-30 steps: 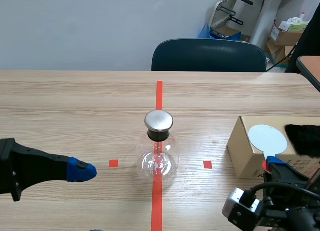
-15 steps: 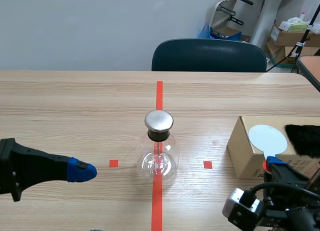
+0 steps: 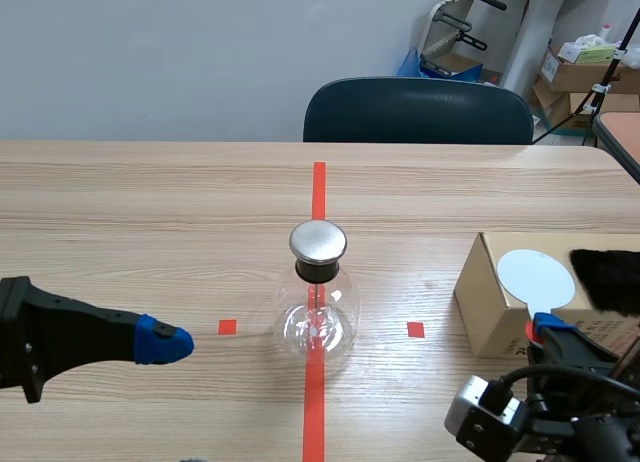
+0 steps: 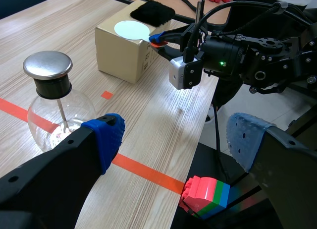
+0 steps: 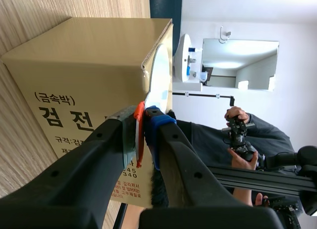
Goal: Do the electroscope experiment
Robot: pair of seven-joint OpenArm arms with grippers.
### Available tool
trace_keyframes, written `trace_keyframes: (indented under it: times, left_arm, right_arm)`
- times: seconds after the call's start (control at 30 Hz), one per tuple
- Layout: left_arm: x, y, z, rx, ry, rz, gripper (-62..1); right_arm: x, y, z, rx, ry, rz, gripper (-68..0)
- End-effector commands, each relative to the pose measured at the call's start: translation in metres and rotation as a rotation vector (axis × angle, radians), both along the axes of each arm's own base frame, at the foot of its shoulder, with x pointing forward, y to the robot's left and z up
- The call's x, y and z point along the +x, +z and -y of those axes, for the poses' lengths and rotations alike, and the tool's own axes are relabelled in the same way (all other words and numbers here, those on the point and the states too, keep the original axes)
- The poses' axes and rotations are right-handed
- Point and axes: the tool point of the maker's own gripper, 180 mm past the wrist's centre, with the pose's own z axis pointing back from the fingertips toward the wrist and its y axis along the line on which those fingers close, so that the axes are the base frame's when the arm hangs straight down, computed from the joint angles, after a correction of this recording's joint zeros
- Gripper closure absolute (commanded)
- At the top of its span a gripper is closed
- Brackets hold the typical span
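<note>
Electroscope (image 3: 318, 297): one glass flask with a metal cap, standing upright on the red tape line at mid-table, well apart from both of my grippers.
Left gripper (image 4: 176, 140): fingers part open, holding nothing; it hovers low beside the flask, on my left.
Right gripper (image 5: 143, 130): pads pinched on the red handle (image 5: 139, 135) of the disc (image 3: 535, 276).
Disc: one, white and round, lying flat on top of the box (image 3: 480, 312) (I judge it not yet lifted).
Cloth (image 3: 607, 278): one, black and furry, on the same box top, just beside the disc.
Done: the grip on the handle looks made; nothing else shows as complete.
Left to do: by my judgement, lift the disc, rub it on the cloth, then bring it near the metal cap and watch the leaves inside the flask (the leaves are too small to read here).
Count: one electroscope, one disc, one cloth, one box, two grippers.
Progress: early, the first step only.
</note>
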Motion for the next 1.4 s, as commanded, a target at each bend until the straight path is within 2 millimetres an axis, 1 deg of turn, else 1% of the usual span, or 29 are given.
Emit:
trace_keyframes:
  times: [0.0, 0.1, 0.23, 0.33, 0.5, 0.6, 0.7, 0.77, 0.8, 0.9, 0.97, 1.07, 1.13, 1.23, 1.37]
  left_arm:
    - [0.0, 0.009, 0.005, -0.037, -0.002, 0.01, -45.2]
    - [0.0, 0.01, 0.005, -0.043, 0.005, 0.01, -45.2]
    - [0.001, 0.007, 0.006, -0.035, 0.014, 0.009, -45.2]
    - [0.0, 0.004, 0.006, -0.016, 0.011, 0.012, -45.2]
    - [0.001, 0.005, 0.006, -0.018, 0.016, 0.016, -45.2]
    - [0.009, 0.003, 0.002, 0.001, 0.061, 0.036, -45.2]
    - [0.02, 0.002, -0.003, 0.023, 0.121, 0.064, -45.1]
    - [0.024, 0.001, -0.006, 0.032, 0.144, 0.075, -43.7]
    - [0.025, 0.001, -0.006, 0.034, 0.15, 0.078, -41.5]
    - [0.029, 0.001, -0.008, 0.038, 0.174, 0.09, -31.6]
    - [0.032, 0.001, -0.009, 0.039, 0.188, 0.103, -26.9]
    - [0.042, -0.004, -0.013, 0.037, 0.235, 0.115, -25.0]
    - [0.048, -0.011, -0.017, 0.054, 0.258, 0.129, -24.7]
    - [0.057, -0.026, -0.022, 0.086, 0.301, 0.138, -17.0]
    - [0.069, -0.046, -0.026, 0.121, 0.351, 0.152, -11.3]
  right_arm:
    - [0.003, 0.006, 0.005, -0.004, -0.016, 0.016, -0.9]
    - [0.004, 0.014, 0.006, -0.007, -0.023, 0.061, -0.9]
    - [0.009, 0.041, 0.012, -0.022, -0.052, 0.189, -0.9]
    - [0.014, 0.057, 0.013, -0.051, -0.047, 0.244, -0.9]
    - [0.025, 0.084, 0.006, -0.059, -0.006, 0.323, -0.9]
    - [0.036, 0.093, 0.0, -0.055, 0.01, 0.359, -0.9]
    - [0.046, 0.1, -0.011, -0.042, 0.032, 0.387, -0.9]
    - [0.052, 0.103, -0.02, -0.04, 0.052, 0.392, -0.9]
    - [0.055, 0.102, -0.025, -0.04, 0.062, 0.384, -0.9]
    - [0.06, 0.099, -0.041, -0.034, 0.093, 0.364, -0.9]
    - [0.059, 0.095, -0.052, -0.031, 0.122, 0.345, -0.9]
    - [0.055, 0.088, -0.069, -0.025, 0.166, 0.313, -0.9]
    - [0.052, 0.082, -0.078, -0.023, 0.191, 0.286, -0.9]
    - [0.048, 0.078, -0.091, -0.024, 0.223, 0.264, -0.9]
    - [0.046, 0.076, -0.104, -0.027, 0.26, 0.258, -0.9]
